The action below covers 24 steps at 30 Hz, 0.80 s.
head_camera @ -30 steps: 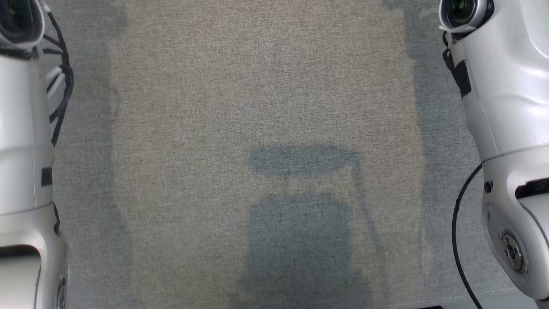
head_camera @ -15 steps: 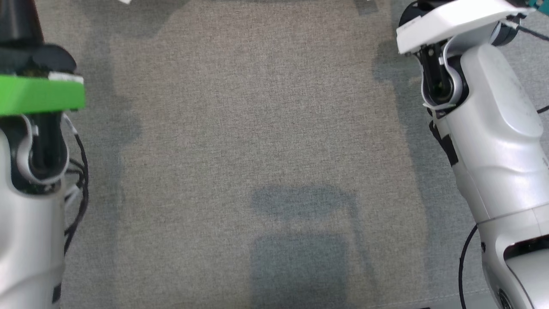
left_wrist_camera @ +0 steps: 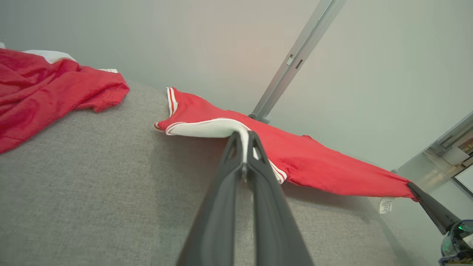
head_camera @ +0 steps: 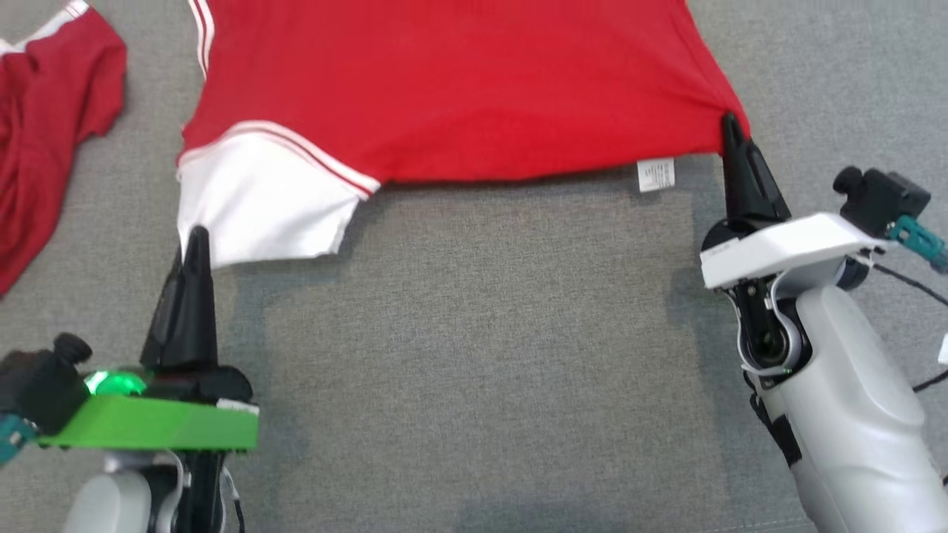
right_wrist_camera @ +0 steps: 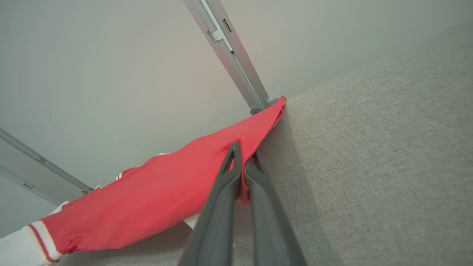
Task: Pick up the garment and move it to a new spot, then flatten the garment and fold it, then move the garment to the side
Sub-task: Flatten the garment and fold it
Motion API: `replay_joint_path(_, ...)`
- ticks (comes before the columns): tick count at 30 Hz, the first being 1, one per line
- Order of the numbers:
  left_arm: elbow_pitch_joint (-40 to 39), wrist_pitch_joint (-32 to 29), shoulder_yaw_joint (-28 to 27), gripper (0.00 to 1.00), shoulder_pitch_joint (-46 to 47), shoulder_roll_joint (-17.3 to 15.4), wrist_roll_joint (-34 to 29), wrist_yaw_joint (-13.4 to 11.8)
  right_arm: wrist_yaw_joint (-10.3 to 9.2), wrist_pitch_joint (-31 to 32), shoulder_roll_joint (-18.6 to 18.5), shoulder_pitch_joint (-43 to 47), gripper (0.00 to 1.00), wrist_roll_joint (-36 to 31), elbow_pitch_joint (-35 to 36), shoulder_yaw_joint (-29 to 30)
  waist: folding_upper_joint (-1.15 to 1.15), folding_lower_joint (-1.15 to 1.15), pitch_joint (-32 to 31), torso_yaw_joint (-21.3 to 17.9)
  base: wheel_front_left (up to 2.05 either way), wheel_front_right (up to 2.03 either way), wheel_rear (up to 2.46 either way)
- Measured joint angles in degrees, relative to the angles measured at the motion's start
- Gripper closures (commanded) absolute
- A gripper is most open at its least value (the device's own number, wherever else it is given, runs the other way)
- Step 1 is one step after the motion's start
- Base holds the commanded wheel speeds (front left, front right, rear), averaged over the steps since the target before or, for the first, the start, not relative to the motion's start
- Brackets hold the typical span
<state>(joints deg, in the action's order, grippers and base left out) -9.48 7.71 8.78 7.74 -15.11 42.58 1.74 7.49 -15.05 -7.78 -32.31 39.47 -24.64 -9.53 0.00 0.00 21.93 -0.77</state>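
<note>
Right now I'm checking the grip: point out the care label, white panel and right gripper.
care label (head_camera: 656, 175), head view, tag's middle.
white panel (head_camera: 259, 211), head view, bare white cloth.
right gripper (head_camera: 731, 122), head view, between fingertips.

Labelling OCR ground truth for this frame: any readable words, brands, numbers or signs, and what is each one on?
Legible text: none.
Too small to read: the printed lines on the white tag hanging from the near hem of the red garment. They are no clearer in the left wrist view.
Brand or number on the garment's visible red and white panels: none to be seen.
</note>
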Motion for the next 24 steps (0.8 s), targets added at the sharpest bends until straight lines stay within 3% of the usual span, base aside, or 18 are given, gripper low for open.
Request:
replay_joint_path(11, -1.4, 1.2, 1.5, 1.00, -15.0, 3.1, 3.1, -1.9, -0.01, 0.0, 2.2, 18.3, 1.00, -0.4, 6.5, 4.7, 0.00, 0.00, -9.8, 1.1, 0.00, 0.00, 0.00)
replay_joint_path(24, -6.5, -1.2, 2.1, 1.00, -26.3, 0.7, 3.1, -4.1, -0.01, 3.7, 4.1, 31.1, 1.00, -1.8, 12.1, 6.4, 0.00, 0.00, -17.2, 0.1, 0.00, 0.00, 0.00)
